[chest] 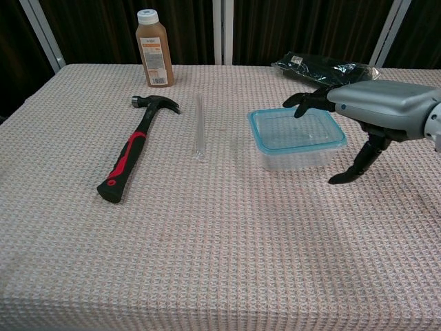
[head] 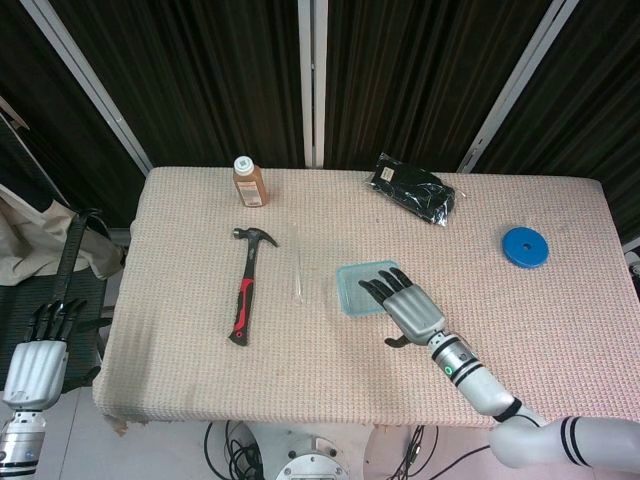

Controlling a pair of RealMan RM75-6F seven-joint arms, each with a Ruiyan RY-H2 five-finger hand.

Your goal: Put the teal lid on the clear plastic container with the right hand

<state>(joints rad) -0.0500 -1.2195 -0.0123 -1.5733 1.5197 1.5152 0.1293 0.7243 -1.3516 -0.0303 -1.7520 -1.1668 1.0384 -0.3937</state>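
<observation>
my view: hammer (chest: 134, 149) left on the bench (chest: 207, 262), tube (chest: 200, 127) right of it, container (chest: 296, 138) further right, bottle (chest: 154, 47) behind the hammer, my right hand (chest: 375, 110) just right of the container

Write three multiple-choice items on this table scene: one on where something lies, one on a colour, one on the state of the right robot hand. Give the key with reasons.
1. Where does the hammer lie relative to the clear plastic container?
A. On the robot's left of it
B. Inside it
C. On the robot's right of it

2. What colour is the lid sitting on the container?
A. Red
B. Teal
C. Black

3. What is the right robot hand doing?
A. Gripping the hammer
B. Holding the bottle
C. Holding nothing, fingers spread beside the container

Key:
1. A: the hammer rests on the cloth further left in both views, past the clear tube.
2. B: the container's top rim shows teal in the chest view.
3. C: the fingers are apart with nothing between them, the hand sitting to the container's right side.
</observation>
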